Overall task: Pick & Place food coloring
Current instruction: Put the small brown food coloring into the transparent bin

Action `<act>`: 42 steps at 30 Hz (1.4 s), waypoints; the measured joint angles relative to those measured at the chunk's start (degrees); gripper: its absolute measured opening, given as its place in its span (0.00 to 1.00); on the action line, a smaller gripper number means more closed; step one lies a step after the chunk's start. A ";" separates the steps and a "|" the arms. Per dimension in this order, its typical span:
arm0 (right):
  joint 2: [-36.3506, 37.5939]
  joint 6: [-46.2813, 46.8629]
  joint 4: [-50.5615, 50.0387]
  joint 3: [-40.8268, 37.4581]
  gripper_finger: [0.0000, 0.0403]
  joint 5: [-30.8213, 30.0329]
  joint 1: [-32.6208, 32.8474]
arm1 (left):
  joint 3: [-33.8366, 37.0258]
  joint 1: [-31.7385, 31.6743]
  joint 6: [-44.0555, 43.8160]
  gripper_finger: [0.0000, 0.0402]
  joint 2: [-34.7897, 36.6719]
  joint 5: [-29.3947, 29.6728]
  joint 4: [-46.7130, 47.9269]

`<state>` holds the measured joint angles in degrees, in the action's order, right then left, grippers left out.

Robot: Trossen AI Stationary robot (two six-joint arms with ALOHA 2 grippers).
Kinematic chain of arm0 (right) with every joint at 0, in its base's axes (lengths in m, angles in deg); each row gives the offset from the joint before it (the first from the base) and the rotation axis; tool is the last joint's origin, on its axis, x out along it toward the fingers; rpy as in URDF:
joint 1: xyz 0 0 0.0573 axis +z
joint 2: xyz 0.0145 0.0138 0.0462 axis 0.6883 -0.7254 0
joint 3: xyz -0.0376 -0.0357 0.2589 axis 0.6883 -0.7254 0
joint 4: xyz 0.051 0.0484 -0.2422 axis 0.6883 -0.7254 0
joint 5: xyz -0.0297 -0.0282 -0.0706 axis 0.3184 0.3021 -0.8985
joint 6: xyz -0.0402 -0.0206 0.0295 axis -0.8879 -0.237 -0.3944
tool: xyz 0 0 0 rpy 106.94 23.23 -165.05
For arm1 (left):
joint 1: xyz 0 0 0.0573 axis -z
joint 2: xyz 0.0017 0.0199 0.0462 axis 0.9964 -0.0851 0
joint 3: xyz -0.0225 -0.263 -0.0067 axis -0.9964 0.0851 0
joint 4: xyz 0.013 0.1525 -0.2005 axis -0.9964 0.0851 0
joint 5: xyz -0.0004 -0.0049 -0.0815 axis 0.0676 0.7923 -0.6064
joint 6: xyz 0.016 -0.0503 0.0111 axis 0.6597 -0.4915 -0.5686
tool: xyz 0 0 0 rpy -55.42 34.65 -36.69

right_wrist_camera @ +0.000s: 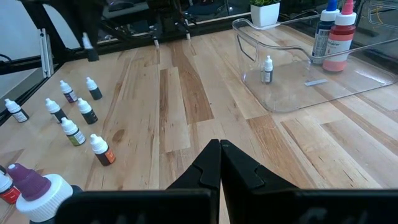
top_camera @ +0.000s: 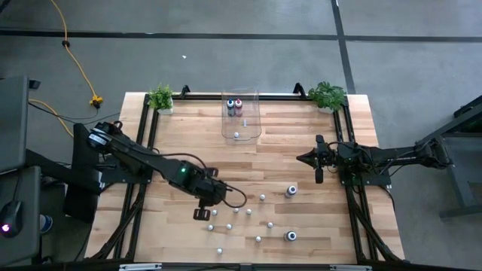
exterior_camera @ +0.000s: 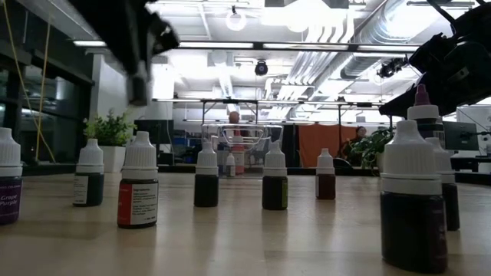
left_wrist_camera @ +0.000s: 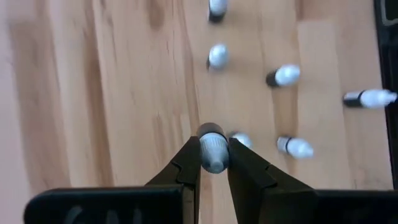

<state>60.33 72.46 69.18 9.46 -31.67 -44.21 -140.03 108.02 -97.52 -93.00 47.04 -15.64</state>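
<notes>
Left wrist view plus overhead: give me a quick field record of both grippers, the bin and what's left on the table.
left gripper: shut on a small white-capped food coloring bottle, above the wooden table, near the loose bottles
right gripper: shut, empty, waiting at the table's right side
clear plastic bin: at the far middle, holds one small bottle and two taller bottles
loose small bottles: about ten scattered on the near half
larger grey-capped bottles: two, right of the scatter

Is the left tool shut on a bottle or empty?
Shut on a bottle: the left tool pinches a small white-capped bottle between its fingers.
</notes>
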 joint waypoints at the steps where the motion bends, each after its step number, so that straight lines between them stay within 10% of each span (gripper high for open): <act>1: 0.00 0.00 0.00 0.02 0.00 -0.01 0.00 | -0.85 0.00 0.48 0.12 0.00 0.86 -0.06; 17: 0.00 0.00 0.01 0.00 0.00 0.00 0.00 | -11.34 -10.43 0.43 0.12 0.00 9.70 0.10; 42: 0.00 0.00 0.02 0.02 0.00 0.01 0.00 | -18.69 -42.09 -3.10 0.12 -1.11 -5.16 -2.34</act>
<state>60.33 72.46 69.20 9.49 -31.66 -44.21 -158.72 65.93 -100.62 -94.11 41.88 -17.98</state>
